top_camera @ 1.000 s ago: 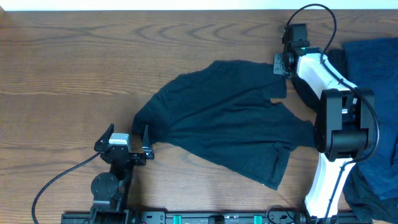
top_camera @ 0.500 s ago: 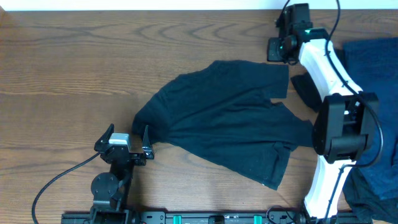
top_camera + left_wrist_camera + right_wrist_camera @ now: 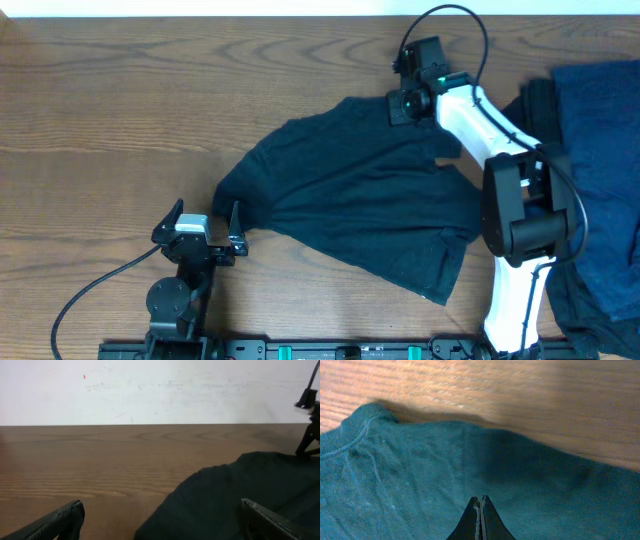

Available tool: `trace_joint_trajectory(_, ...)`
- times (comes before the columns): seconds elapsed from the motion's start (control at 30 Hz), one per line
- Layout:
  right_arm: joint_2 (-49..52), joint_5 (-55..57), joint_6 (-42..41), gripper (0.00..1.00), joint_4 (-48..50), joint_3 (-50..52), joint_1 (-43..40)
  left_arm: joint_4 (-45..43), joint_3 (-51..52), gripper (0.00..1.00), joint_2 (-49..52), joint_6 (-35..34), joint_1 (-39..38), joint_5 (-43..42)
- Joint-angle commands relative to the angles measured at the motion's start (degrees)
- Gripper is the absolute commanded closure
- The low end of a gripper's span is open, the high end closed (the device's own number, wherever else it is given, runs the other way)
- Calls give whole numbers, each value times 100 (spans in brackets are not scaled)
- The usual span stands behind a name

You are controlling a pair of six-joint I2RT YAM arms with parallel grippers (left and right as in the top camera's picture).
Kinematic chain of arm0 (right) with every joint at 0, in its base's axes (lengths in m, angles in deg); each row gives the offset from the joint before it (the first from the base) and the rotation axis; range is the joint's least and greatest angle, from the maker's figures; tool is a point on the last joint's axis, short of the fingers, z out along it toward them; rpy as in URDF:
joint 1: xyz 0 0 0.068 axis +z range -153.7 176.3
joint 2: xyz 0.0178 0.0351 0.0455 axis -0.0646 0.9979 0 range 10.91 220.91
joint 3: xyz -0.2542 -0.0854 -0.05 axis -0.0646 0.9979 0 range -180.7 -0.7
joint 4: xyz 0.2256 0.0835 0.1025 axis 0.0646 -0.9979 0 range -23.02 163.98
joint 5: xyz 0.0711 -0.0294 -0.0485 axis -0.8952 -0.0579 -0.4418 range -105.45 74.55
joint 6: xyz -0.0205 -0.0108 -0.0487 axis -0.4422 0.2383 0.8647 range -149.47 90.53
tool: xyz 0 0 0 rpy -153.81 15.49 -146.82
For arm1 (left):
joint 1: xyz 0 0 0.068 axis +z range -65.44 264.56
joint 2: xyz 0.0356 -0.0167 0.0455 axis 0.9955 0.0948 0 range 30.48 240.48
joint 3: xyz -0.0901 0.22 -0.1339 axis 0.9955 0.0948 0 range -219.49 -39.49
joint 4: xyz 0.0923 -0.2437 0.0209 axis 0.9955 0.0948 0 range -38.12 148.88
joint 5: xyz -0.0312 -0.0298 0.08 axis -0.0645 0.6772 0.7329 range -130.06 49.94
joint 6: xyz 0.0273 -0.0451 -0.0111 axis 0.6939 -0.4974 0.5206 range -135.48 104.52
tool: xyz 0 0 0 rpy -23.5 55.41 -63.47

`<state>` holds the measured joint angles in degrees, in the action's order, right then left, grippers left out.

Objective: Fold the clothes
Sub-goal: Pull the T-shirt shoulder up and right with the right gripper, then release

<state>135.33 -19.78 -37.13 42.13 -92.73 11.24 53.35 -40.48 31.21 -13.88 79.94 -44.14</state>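
Note:
A black T-shirt (image 3: 370,190) lies crumpled and spread across the middle of the table. My right gripper (image 3: 399,107) hovers over the shirt's far edge; in the right wrist view its jaws (image 3: 480,499) are shut with nothing between them, just above the fabric (image 3: 420,475) near a seamed edge. My left gripper (image 3: 202,214) is open and empty at the shirt's near-left edge; in the left wrist view its fingers (image 3: 160,522) frame the dark fabric (image 3: 240,495). A navy garment pile (image 3: 600,150) lies at the right.
Another black garment piece (image 3: 535,100) lies beside the navy pile, behind the right arm. The brown wooden table (image 3: 120,100) shows bare at the left and far side. A white wall (image 3: 150,390) stands behind the table's far edge.
My right arm has swung left along the table's far side, from the shirt's far-right corner to above its far edge. The left arm has not moved.

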Motion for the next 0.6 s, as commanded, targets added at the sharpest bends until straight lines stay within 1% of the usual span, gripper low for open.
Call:
trace_joint_trajectory(0.0, 273, -11, -66, 99, 39, 66, 129, 216, 76, 2, -44, 76, -22, -79)
trace_joint_trajectory(0.17, 695, 46, -66, 99, 269, 66, 197, 216, 76, 2, -44, 76, -22, -81)
trace_joint_trajectory(0.3, 1182, -26, -111, 99, 774, 66, 210, 216, 76, 2, -44, 74, -22, -79)
trace_joint_trajectory(0.4, 1558, -223, -107, 99, 1379, 66, 247, 216, 76, 2, -44, 76, -22, -79)
trace_joint_trajectory(0.57, 2033, -542, -107, 99, 2774, 66, 402, 216, 76, 2, -44, 76, -22, -81)
